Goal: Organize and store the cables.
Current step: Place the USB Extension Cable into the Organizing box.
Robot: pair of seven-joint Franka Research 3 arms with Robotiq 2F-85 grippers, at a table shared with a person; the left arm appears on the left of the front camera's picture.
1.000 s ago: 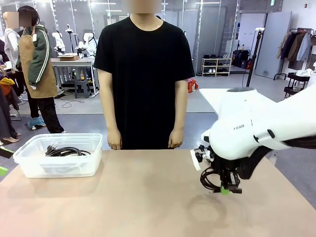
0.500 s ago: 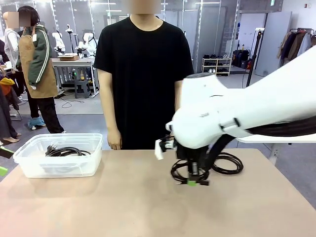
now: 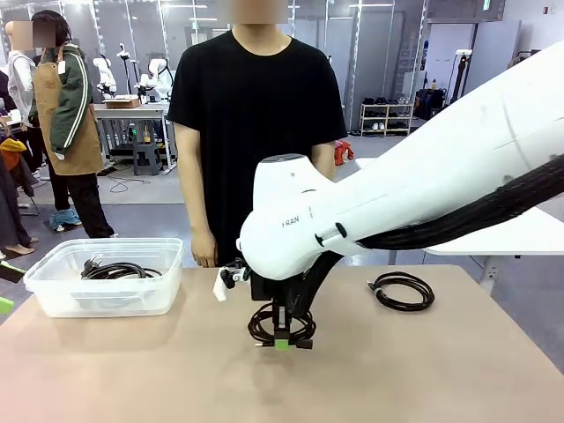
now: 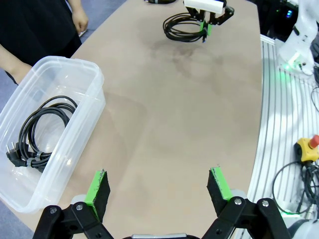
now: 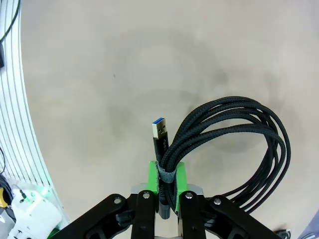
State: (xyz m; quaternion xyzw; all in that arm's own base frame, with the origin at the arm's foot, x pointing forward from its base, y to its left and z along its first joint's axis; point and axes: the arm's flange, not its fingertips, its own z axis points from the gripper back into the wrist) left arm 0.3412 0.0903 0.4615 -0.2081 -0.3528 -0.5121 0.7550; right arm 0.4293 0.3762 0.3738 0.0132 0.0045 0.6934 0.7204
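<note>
Cables sit in three places in the front view. The held coil [image 3: 280, 324] hangs from the right gripper [image 3: 282, 344] low over the middle of the table [image 3: 132, 370]. A loose coil [image 3: 401, 291] lies flat well off to the right. A stored coil [image 3: 119, 270] rests inside the clear bin [image 3: 53, 295] at the left. The white right arm covers the gripper's upper part, the top of the held coil and part of the person [image 3: 256, 132] at the far side. Whether that coil touches the table cannot be told.

From the left wrist, the left gripper [image 4: 159, 186] hovers over the table with its green pads [image 4: 97, 189] wide apart and nothing between them. Its body is cut off at the bottom edge. The bin, clipped by the picture's left edge, holds the stored coil with its black plug ends. Far off, the right gripper and its coil show small, and the fingers are hard to make out.

From the right wrist, the jaws are pinched tight on the held coil at a grey tie [image 5: 167, 173]. A silver plug [image 5: 159, 130] with a blue insert stands just above. The loops sweep right, and the gripper's right jaw linkage hides their lower ends.
</note>
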